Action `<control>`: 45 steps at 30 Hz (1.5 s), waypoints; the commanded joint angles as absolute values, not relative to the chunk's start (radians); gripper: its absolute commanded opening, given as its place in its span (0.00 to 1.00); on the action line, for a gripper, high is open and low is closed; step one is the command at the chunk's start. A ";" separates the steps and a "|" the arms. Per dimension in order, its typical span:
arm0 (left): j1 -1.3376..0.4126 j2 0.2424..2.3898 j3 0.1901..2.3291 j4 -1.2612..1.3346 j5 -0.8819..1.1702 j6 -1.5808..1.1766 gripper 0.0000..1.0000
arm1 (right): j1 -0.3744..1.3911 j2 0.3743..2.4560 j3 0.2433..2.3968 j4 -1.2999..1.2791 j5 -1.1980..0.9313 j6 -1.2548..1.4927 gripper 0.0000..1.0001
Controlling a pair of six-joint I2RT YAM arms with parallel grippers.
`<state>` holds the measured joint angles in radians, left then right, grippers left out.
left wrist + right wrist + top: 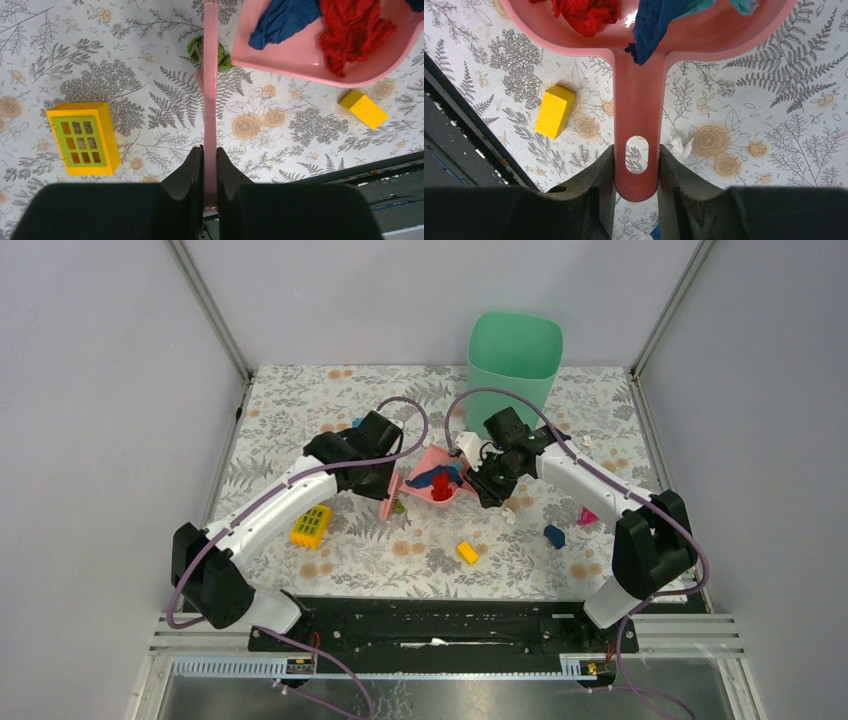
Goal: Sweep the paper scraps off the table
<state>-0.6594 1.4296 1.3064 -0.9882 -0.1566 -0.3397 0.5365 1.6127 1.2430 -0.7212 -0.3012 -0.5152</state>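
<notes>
Dustpan handle [639, 100] clamped in our right gripper [636, 155], pink brush [210, 100] pinched edge-on by our left gripper [210, 152] — its head cut off. We see white paper scraps [681, 146] on the table [774, 100], one beside the handle.

Enclosure: plain pale grey walls [100, 390] on three sides, joined at the back corners by slanting metal posts [212, 310]. Table [290, 405] fills the floor area; black rail [440, 625] runs along its near edge. Lighting even, shadows soft.
</notes>
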 commanded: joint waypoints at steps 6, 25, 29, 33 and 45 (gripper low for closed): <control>-0.652 1.417 1.394 -0.906 -0.111 -0.352 0.00 | 0.532 1.619 1.265 -0.777 -0.360 -0.527 0.00; -0.652 1.309 1.463 -1.028 -0.234 -0.364 0.00 | 0.531 1.631 1.268 -0.708 -0.318 -0.513 0.00; -0.651 1.271 1.406 -1.014 -0.270 -0.385 0.00 | 0.531 1.590 1.290 -0.726 -0.332 -0.504 0.00; -0.651 1.183 1.382 -1.020 -0.321 -0.417 0.00 | 0.531 1.569 1.343 -0.771 -0.295 -0.504 0.00; -0.652 1.033 1.221 -0.977 -0.178 -0.421 0.00 | 0.516 1.574 1.631 -0.975 -0.212 -0.539 0.00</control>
<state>-0.6510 1.0592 1.2976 -1.0466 -0.2310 -0.4194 0.5339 1.5921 1.4883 -0.8749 -0.2520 -0.5179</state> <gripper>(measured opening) 0.125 0.367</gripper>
